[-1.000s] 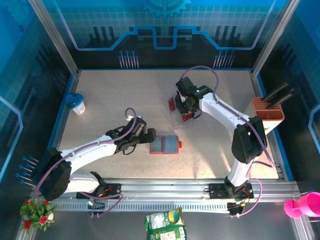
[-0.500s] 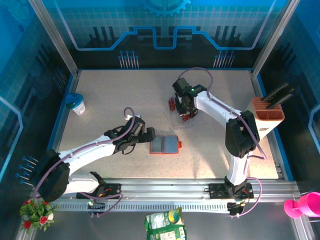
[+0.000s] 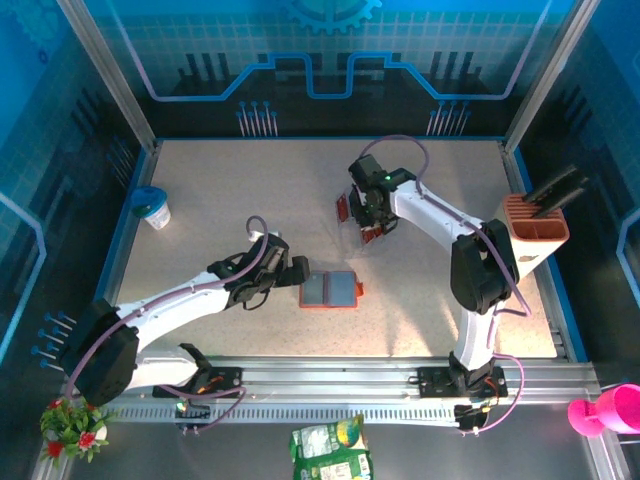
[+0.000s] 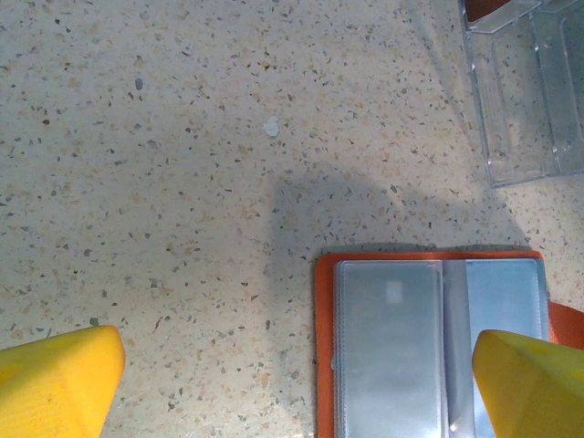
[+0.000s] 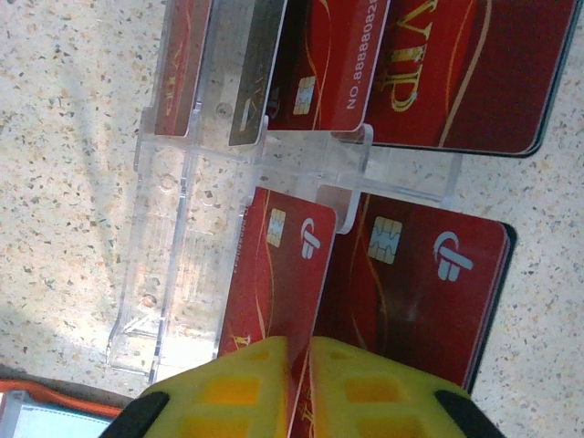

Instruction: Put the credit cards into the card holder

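**Top external view.** We find the card holder point(image 3: 330, 290) lying open on the desk point(image 3: 220, 190), grey-blue inside facing up, near the middle. The left pincer point(image 3: 297, 272) sits just left of it, at its left edge. The right pincer point(image 3: 368, 224) is farther back and to the right, well apart from the card holder, lowered over the credit cards point(image 3: 343, 208). A tall salmon box point(image 3: 535, 228) stands at the right edge of the desk and a white cup point(image 3: 153, 208) at the far left.

**Left wrist view.** We see the left pincer point(image 4: 292, 383) spread wide and holding nothing. One yellow fingertip point(image 4: 55, 379) is over bare desk and the other overlaps the open card holder point(image 4: 401, 338). A clear stand point(image 4: 525, 100) lies beyond the holder.

**Right wrist view.** We see the right pincer point(image 5: 299, 351) nearly shut and still closing at the edge of one red card point(image 5: 278, 265), which leans against the clear stand point(image 5: 182, 274). Further credit cards point(image 5: 429, 274) lie just beside it and in the stand's slots. A corner of the card holder point(image 5: 27, 422) shows beside the pincer, clear of its fingers.
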